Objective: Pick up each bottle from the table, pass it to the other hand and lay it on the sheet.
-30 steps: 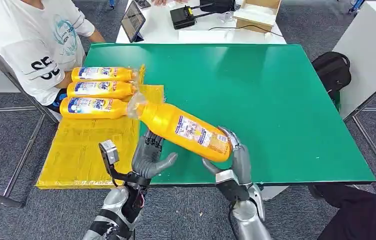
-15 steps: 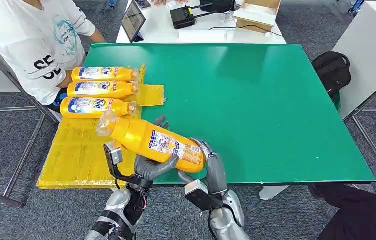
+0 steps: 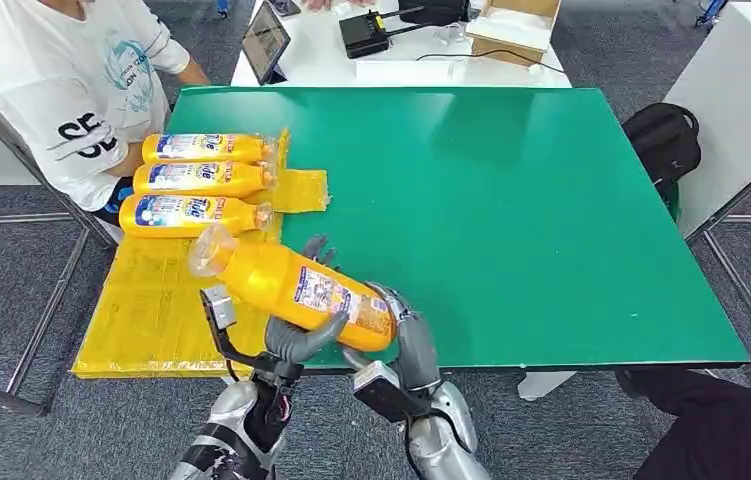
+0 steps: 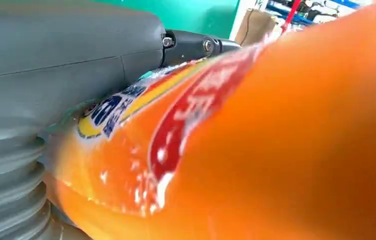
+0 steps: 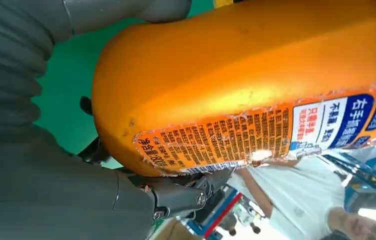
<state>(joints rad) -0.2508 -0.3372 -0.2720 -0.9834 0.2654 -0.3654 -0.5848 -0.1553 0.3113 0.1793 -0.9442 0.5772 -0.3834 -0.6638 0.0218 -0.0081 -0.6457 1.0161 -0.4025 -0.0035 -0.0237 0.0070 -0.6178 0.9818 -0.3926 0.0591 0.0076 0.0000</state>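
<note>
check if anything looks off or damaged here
No spill shows. The held bottle has a scuffed label, its edge peeling and ragged in the right wrist view. The yellow sheet overhangs the green table at the near left corner. Three bottles lie neatly on the sheet.

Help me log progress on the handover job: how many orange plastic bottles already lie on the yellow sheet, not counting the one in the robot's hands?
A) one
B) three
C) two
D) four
B: three orange plastic bottles lie side by side at the far end of the yellow sheet, while a fourth bottle is held above it between the left hand and right hand.
</note>
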